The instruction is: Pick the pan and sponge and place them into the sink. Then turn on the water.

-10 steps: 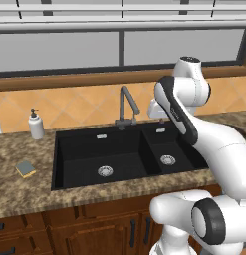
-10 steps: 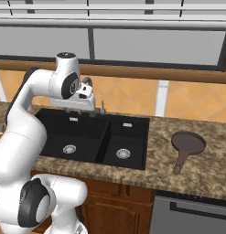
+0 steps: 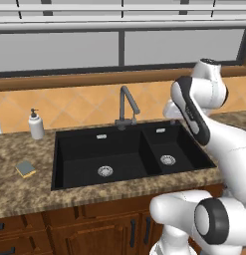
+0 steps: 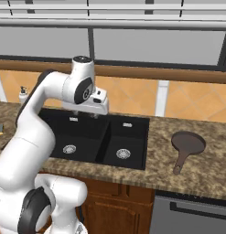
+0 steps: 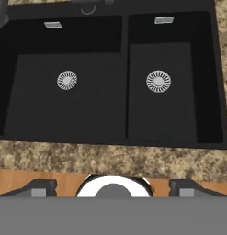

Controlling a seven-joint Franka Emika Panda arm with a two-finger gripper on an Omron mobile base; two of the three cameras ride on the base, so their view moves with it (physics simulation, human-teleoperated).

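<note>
With its jaws wide and empty, the white arm's two-finger gripper (image 4: 92, 113) hovers over the black double-basin sink (image 4: 135, 157); reaching the round dark brown pan (image 4: 189, 143) at three o'clock should clear the dark grey gooseneck faucet (image 3: 126, 107).

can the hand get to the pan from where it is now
Probably yes. The pan lies alone on the counter right of the sink, handle toward the front, with nothing on or beside it. The hand hangs open and empty above the basins, so a sideways swing looks unobstructed.
</note>
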